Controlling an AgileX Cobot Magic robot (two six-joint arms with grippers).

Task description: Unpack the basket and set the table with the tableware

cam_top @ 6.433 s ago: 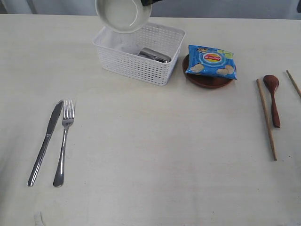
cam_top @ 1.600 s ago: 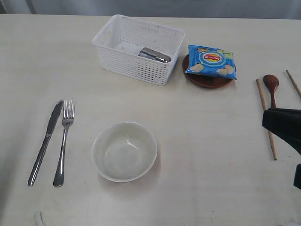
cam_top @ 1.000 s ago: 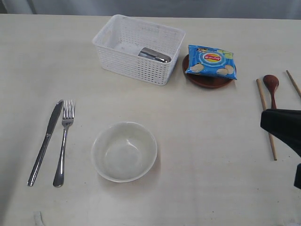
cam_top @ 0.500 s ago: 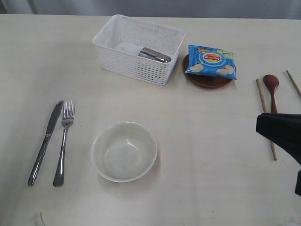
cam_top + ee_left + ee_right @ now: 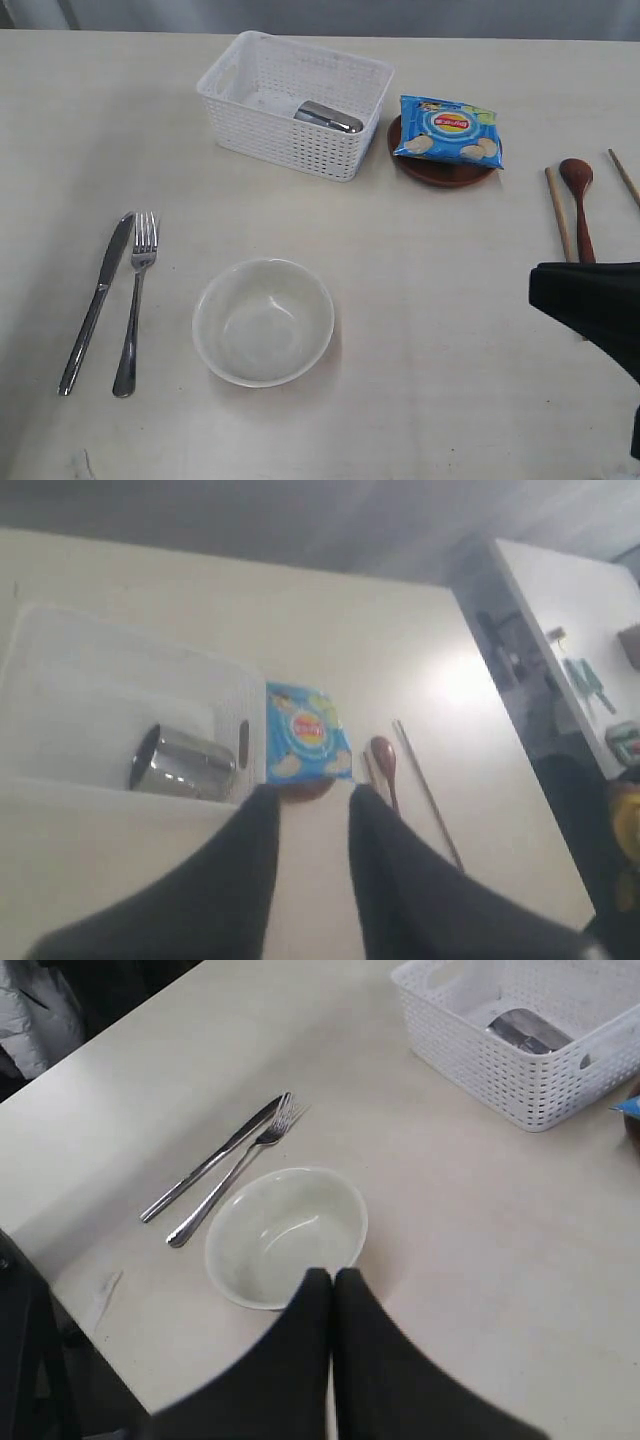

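Table [image 5: 430, 330] layout, exterior view, read from left to right.

- **Far left:** one steel knife [image 5: 97, 300] and one steel fork [image 5: 135, 300] lie side by side, just apart. The knife is on the outside.
- **Near the middle:** one pale bowl [image 5: 263, 321] stands upright and empty on the near half of the table.
- **Behind the bowl, toward the far edge:** one white perforated basket [image 5: 290, 145]. It holds one shiny steel cup [image 5: 328, 117], which lies on its side at the basket's right-hand end.
- **Just right of the basket:** one reddish-brown plate [image 5: 440, 172]. One blue chips bag [image 5: 448, 131] rests on it and covers most of it.
- **Further right:** two wooden chopsticks, the left chopstick [image 5: 557, 213] and the right chopstick [image 5: 623, 176]. One dark red-brown spoon [image 5: 579, 205] lies between them.
- **Right edge:** one dark part of the right arm [image 5: 595, 300] hides the near end of the left chopstick and the end of the spoon handle.

Grippers, two in all, each shown in its wrist view:

- **Left gripper** [image 5: 313, 795]: its two fingers are spread with a clear gap and nothing is between them. The basket, cup and chips bag lie beyond it.
- **Right gripper** [image 5: 332, 1282]: its two fingers are pressed together and empty. The bowl, knife, fork and basket lie beyond it
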